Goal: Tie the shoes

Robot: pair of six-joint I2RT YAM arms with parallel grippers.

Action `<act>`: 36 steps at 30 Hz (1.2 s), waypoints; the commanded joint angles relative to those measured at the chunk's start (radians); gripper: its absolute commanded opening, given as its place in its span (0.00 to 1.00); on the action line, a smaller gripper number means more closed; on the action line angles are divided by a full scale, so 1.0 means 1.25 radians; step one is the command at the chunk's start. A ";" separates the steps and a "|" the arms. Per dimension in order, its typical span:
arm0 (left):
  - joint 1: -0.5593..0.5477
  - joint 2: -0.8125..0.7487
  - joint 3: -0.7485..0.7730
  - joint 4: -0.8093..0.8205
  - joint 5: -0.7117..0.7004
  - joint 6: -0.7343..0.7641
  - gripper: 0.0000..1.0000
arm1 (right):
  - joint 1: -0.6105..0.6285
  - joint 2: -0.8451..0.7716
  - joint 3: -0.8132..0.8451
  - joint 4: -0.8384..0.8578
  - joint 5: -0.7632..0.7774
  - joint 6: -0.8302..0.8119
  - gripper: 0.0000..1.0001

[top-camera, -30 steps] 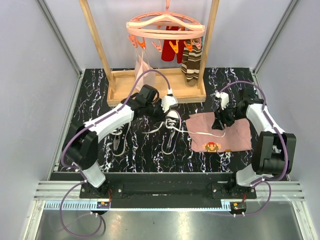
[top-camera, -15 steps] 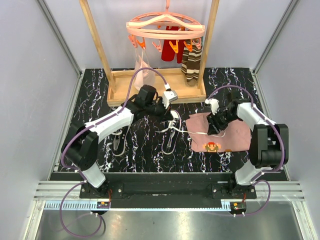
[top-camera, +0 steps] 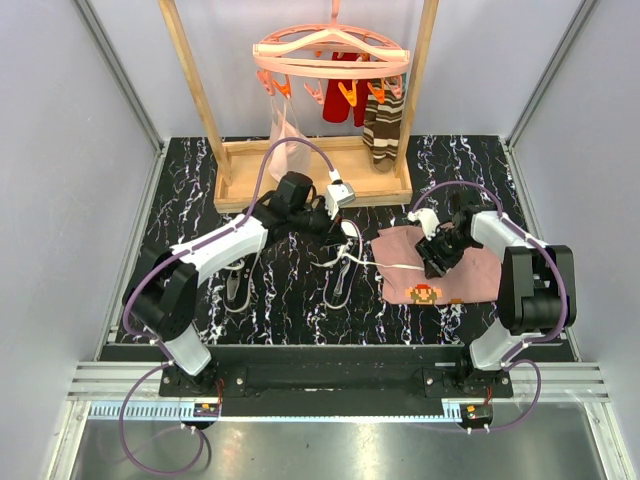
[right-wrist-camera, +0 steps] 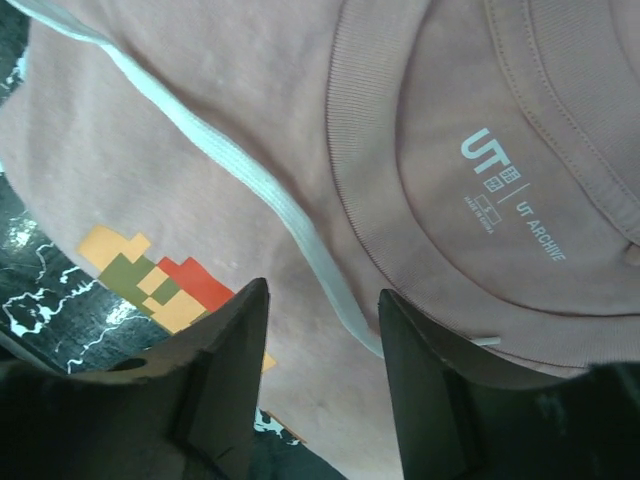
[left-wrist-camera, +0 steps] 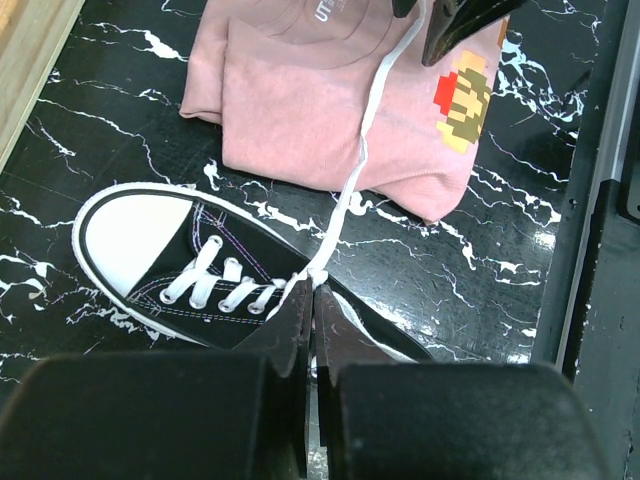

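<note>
Two black shoes with white toe caps lie on the marbled table, one at the left [top-camera: 238, 285] and one in the middle [top-camera: 341, 276]. My left gripper [top-camera: 336, 234] is raised over the middle shoe [left-wrist-camera: 170, 265], shut on its white lace [left-wrist-camera: 352, 180] right where the lacing ends. From there the lace runs out across the pink cloth [top-camera: 472, 276]. My right gripper [top-camera: 436, 262] hovers open over that cloth, and the lace [right-wrist-camera: 250, 180] passes between its fingers [right-wrist-camera: 225, 350] without touching them. The lace tip lies by the right finger.
A wooden rack [top-camera: 310, 186] stands at the back, with a pink clip hanger [top-camera: 330, 55], striped socks [top-camera: 382, 130] and a red garment hanging from it. The pink cloth [right-wrist-camera: 500, 120] carries a pixel figure [top-camera: 425, 293]. Grey walls close in both sides.
My left gripper has barely moved above the middle shoe's laces and stays shut. My right gripper moved down over the pink cloth, ending above the lace.
</note>
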 commanded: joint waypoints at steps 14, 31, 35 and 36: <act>-0.002 0.010 0.008 0.031 0.029 0.009 0.00 | 0.001 -0.019 0.005 0.067 0.052 0.003 0.20; -0.003 -0.033 -0.030 0.044 0.073 0.059 0.00 | 0.070 -0.030 0.249 0.073 -0.239 0.305 0.00; -0.002 -0.049 -0.053 0.069 0.084 0.073 0.00 | 0.153 0.032 0.332 0.111 -0.291 0.417 0.00; -0.003 -0.053 -0.059 0.072 0.088 0.081 0.00 | 0.168 0.055 0.343 0.139 -0.299 0.440 0.00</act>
